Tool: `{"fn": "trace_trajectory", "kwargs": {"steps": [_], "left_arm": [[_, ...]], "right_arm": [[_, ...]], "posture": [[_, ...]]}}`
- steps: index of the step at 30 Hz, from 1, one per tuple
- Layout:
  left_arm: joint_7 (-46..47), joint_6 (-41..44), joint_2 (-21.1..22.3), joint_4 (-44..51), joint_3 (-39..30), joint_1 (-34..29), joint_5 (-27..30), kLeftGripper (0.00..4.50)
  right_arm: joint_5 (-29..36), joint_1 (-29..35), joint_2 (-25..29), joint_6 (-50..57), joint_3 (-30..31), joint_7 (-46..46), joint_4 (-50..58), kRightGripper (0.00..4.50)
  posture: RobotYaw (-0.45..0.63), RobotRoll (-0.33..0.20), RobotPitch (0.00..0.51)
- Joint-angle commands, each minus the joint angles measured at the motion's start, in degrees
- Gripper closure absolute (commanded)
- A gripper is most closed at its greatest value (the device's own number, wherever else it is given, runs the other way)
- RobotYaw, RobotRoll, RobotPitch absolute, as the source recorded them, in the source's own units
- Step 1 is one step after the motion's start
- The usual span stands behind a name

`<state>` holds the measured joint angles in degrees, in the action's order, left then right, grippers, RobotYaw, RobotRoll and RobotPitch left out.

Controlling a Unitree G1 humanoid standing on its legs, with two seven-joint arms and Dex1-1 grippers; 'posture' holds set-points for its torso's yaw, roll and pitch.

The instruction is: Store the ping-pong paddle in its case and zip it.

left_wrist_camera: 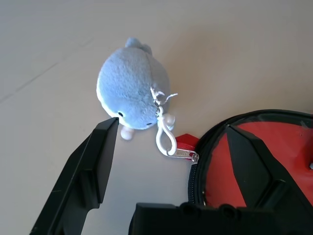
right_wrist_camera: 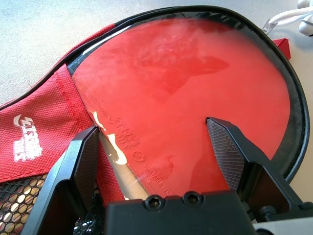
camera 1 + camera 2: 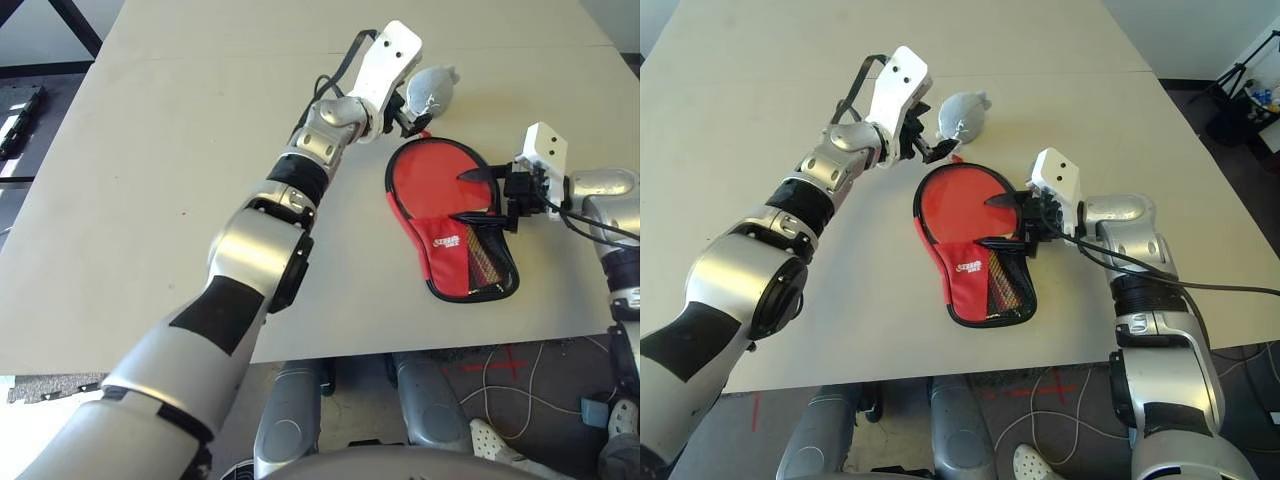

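The ping-pong paddle [image 3: 428, 178] lies inside the closed case [image 3: 443, 244], its red face [image 2: 186, 73] under a clear window. The handle [image 3: 1002, 285] shows through the black mesh pocket. The case's red flap with the white logo [image 2: 29, 132] covers the paddle's neck. My left gripper [image 1: 171, 128] is open at the round far end of the case, straddling the zip pull [image 1: 187, 154]. My right gripper [image 2: 152, 129] is open, low over the paddle's face on the case's right side [image 3: 478, 198].
A pale grey-blue soft lump [image 1: 129, 95] with a white cord lies just beyond the case, clipped to the zip pull. The beige table [image 3: 150, 200] stretches left and far. Its front edge runs just below the case; cables lie on the floor [image 3: 510, 390].
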<state>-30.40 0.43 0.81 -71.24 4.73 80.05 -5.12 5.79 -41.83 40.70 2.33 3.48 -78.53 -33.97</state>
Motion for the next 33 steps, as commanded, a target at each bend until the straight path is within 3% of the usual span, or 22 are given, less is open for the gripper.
{"fn": "trace_trajectory", "kwargs": {"steps": [1, 12, 17, 23, 26, 29, 33], "left_arm": [[0.2, 2.1, -1.5, -2.1, 0.2, -0.1, -0.8, 0.04], [-1.3, 2.6, -1.6, -2.2, -0.5, -0.2, -0.4, 0.04], [-13.7, -0.1, 2.4, 2.2, 1.8, -3.6, -0.6, 0.04], [-25.6, 1.5, 7.4, 18.7, 4.0, -13.1, 1.5, 0.04], [-30.7, 7.2, 10.3, 36.3, 4.9, -22.0, 5.0, 0.04], [-32.0, 12.1, 12.2, 47.0, 5.6, -27.3, 6.9, 0.04], [-31.6, 17.0, 13.5, 54.5, 6.5, -31.1, 8.4, 0.04]], "right_arm": [[-2.4, 4.6, -0.5, 1.9, 3.8, -0.3, -1.5, 0.00], [-1.8, 5.7, -0.3, 2.9, 3.8, 0.6, 0.6, 0.00], [-1.5, 6.0, -0.4, 3.1, 3.6, 1.0, 0.8, 0.00], [-1.0, 6.7, -0.5, 3.3, 3.1, 1.6, 1.2, 0.00], [-0.8, 6.8, -0.9, 3.4, 2.7, 2.3, 1.0, 0.00], [-0.6, 6.9, -1.0, 3.6, 2.5, 2.6, 0.9, 0.00], [-0.4, 6.9, -1.2, 3.6, 2.6, 3.0, 0.6, 0.00]], "posture": [[-0.19, 0.000, 0.287], [-0.19, 0.000, 0.287], [-0.19, 0.000, 0.284], [-0.18, 0.000, 0.277], [-0.17, 0.000, 0.273], [-0.16, 0.000, 0.269], [-0.15, 0.000, 0.269]]}}
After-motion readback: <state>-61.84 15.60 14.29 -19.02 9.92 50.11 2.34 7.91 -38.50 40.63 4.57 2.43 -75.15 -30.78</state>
